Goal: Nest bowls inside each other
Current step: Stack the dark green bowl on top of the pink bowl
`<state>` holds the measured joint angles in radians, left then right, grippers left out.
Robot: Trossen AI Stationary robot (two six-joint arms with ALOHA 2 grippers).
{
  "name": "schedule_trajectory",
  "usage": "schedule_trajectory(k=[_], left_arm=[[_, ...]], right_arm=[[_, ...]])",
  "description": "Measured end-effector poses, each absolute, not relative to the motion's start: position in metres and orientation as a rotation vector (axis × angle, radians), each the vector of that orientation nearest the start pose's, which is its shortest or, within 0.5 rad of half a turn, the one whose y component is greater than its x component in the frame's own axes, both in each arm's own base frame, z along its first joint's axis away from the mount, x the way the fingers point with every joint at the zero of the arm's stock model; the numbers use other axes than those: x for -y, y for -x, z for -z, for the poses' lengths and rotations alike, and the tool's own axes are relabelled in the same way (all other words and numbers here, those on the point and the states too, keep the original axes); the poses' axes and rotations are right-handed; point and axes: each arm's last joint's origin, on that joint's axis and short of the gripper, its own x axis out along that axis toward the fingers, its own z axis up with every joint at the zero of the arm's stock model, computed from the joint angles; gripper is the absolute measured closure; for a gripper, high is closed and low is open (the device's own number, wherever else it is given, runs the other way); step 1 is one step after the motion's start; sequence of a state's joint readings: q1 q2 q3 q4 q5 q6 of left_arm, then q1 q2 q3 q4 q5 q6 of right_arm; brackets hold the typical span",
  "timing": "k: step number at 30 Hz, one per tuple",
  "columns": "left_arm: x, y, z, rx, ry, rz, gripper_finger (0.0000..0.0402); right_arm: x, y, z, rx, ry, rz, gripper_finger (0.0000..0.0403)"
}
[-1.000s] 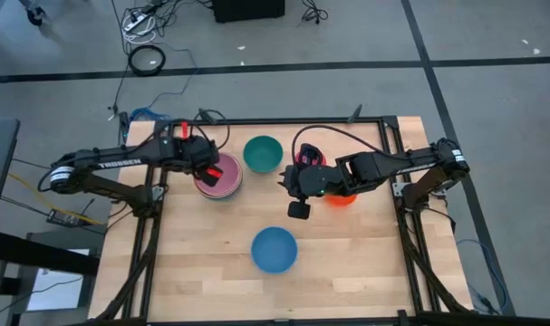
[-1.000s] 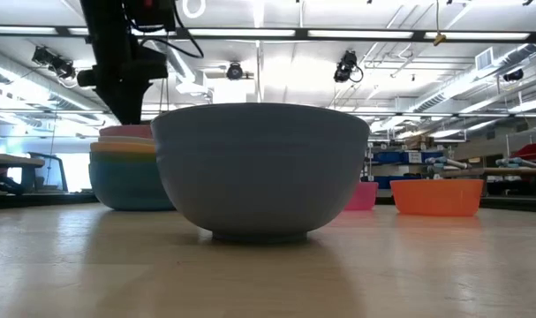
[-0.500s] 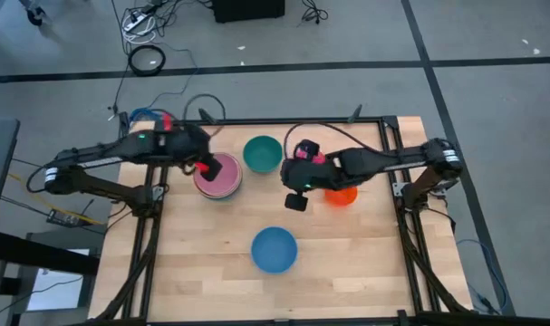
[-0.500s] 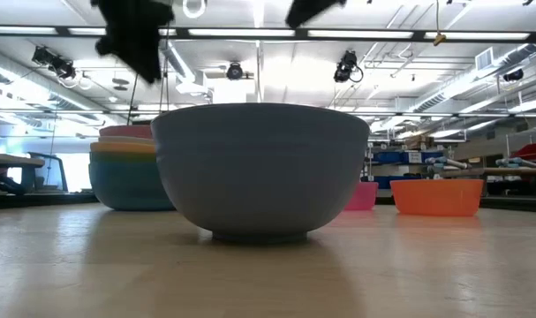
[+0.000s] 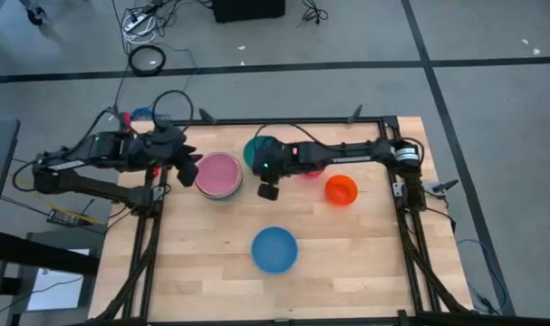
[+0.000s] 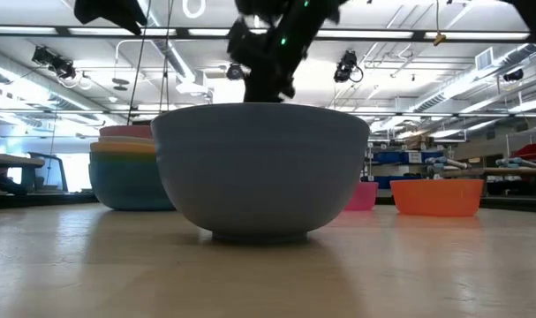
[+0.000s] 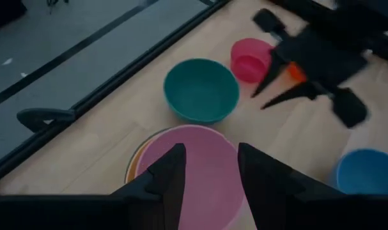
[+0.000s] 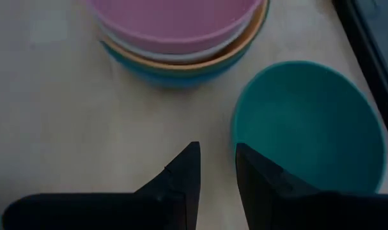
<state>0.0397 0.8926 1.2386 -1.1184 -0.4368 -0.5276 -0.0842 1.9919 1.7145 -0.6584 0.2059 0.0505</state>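
Observation:
A stack of bowls with a pink one on top stands at the far left. A teal bowl, a magenta bowl and a red-orange bowl stand apart to its right, and a blue bowl sits nearer the front. My right gripper hovers open, slanting down over the bare table between the stack and the teal bowl. My left gripper is open and raised just left of the stack.
A black frame rail runs along the table's far edge, close behind the teal bowl. Bare wood lies in front of the stack and around the blue bowl.
My left gripper has risen and drawn back from over the stack toward the table's left edge, staying open. My right gripper has swung from beside the red-orange bowl toward the table's left and sunk, and now stands by the teal bowl. No bowl has moved.

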Motion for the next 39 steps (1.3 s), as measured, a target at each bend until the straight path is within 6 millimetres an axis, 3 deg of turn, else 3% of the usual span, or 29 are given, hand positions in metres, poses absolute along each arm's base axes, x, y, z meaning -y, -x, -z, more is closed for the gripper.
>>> schedule_trajectory(k=[7, 13, 24, 30, 39], left_arm=[[-0.016, -0.13, -0.382, -0.633, 0.333, -0.631, 0.0249], [-0.016, -0.13, -0.382, -0.631, 0.335, -0.636, 0.0249], [-0.017, -0.14, -0.38, -0.647, 0.331, -0.644, 0.0249], [-0.017, -0.144, -0.377, -0.662, 0.326, -0.649, 0.0249], [-0.017, -0.144, -0.377, -0.665, 0.325, -0.65, 0.0249]], right_arm=[[0.084, -0.438, -0.247, -0.892, -0.195, 0.305, 0.0316], [0.102, -0.438, -0.238, -0.899, -0.375, 0.231, 0.0313], [0.103, -0.439, -0.239, -0.887, -0.375, 0.228, 0.0246], [0.103, -0.444, -0.227, -0.902, -0.329, 0.239, 0.0219], [0.094, -0.453, -0.198, -0.985, -0.214, 0.264, 0.022]])
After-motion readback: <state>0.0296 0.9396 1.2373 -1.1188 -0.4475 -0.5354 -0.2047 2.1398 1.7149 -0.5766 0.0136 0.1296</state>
